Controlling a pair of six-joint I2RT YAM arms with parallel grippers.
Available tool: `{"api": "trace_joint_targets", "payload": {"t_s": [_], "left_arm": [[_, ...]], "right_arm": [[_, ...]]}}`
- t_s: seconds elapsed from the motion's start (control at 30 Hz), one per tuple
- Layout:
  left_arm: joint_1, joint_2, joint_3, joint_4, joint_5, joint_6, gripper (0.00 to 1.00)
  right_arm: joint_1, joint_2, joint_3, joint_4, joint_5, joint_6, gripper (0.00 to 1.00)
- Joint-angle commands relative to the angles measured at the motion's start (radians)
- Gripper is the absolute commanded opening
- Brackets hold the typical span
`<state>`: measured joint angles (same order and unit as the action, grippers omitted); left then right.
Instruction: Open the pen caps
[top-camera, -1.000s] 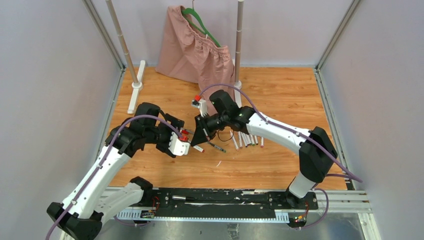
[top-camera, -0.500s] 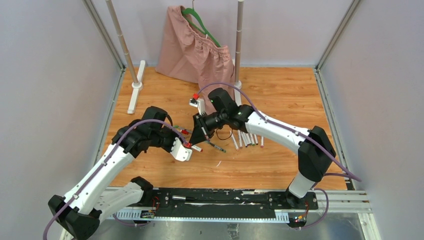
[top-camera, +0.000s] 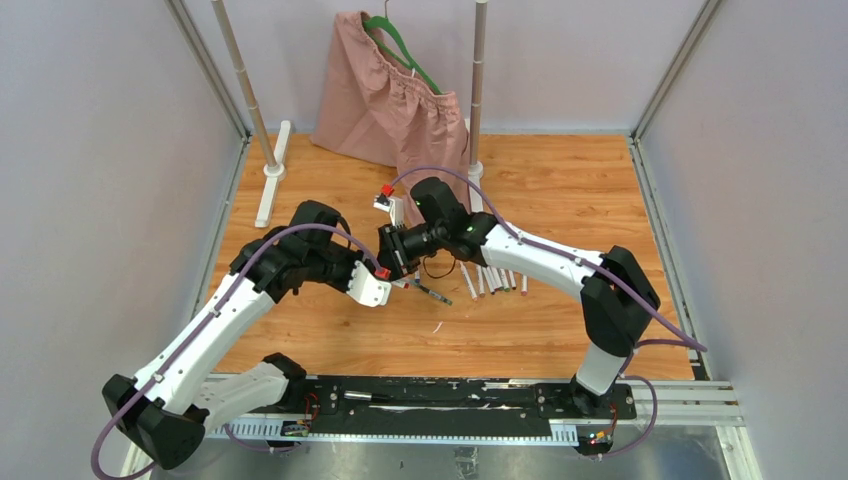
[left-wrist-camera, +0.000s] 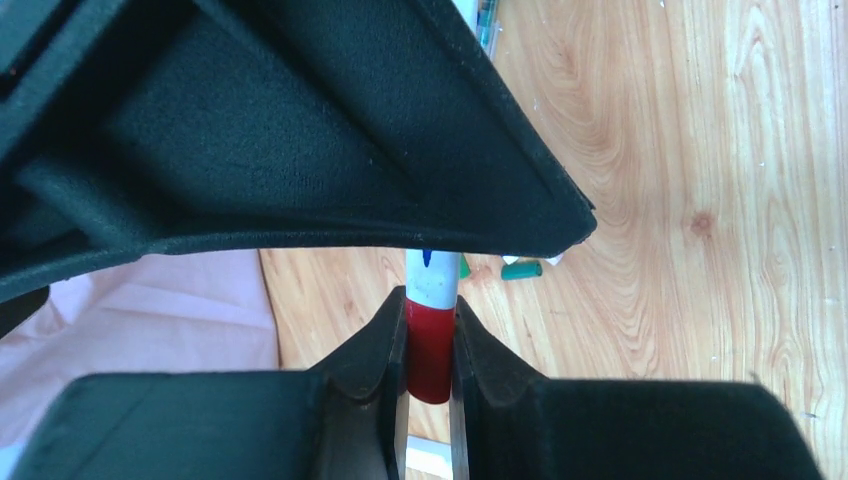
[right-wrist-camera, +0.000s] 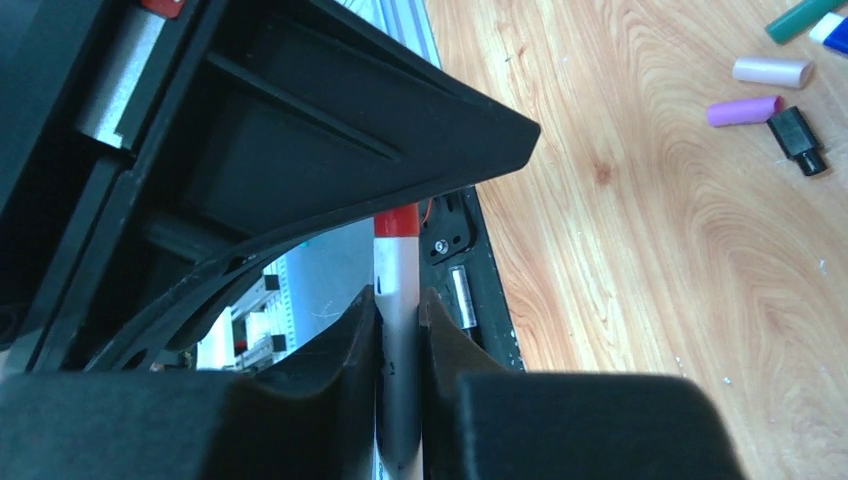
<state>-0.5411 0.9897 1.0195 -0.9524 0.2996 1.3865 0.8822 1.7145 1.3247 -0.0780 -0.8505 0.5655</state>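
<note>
Red cap (left-wrist-camera: 431, 350), not yet off, sat clamped in left pincer (left-wrist-camera: 430, 322); right pincer (right-wrist-camera: 398, 300) gripped barrel (right-wrist-camera: 397, 265); loose caps (right-wrist-camera: 745, 110) lay nearby.

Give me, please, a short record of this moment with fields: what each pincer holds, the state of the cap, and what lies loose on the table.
left pincer: shut on the red cap
right pincer: shut on the white barrel of the same pen
cap state: on the barrel, not yet off
loose caps: green cap, pale pink cap, purple cap and black cap, all lying on the wooden table
other pens: row of pens beside the right arm
</note>
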Motion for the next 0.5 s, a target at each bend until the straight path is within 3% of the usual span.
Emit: {"api": "trace_joint_targets", "payload": {"t_s": [0.0,0.07,0.23,0.47], "left_arm": [[-0.008,0.000,0.004,0.002,-0.043,0.001,0.00],[-0.008,-0.004,-0.022,0.024,-0.082,0.019,0.00],[-0.007,-0.010,-0.114,0.168,-0.236,0.023,0.00],[0.044,0.037,-0.146,0.258,-0.298,0.041,0.00]], "right_arm": [[0.011,-0.008,-0.036,0.050,0.016,0.043,0.08],[0.008,-0.024,-0.060,0.049,0.031,0.040,0.00],[-0.014,-0.086,-0.137,0.007,0.062,0.012,0.00],[-0.047,-0.179,-0.259,-0.059,0.069,-0.034,0.00]]}}
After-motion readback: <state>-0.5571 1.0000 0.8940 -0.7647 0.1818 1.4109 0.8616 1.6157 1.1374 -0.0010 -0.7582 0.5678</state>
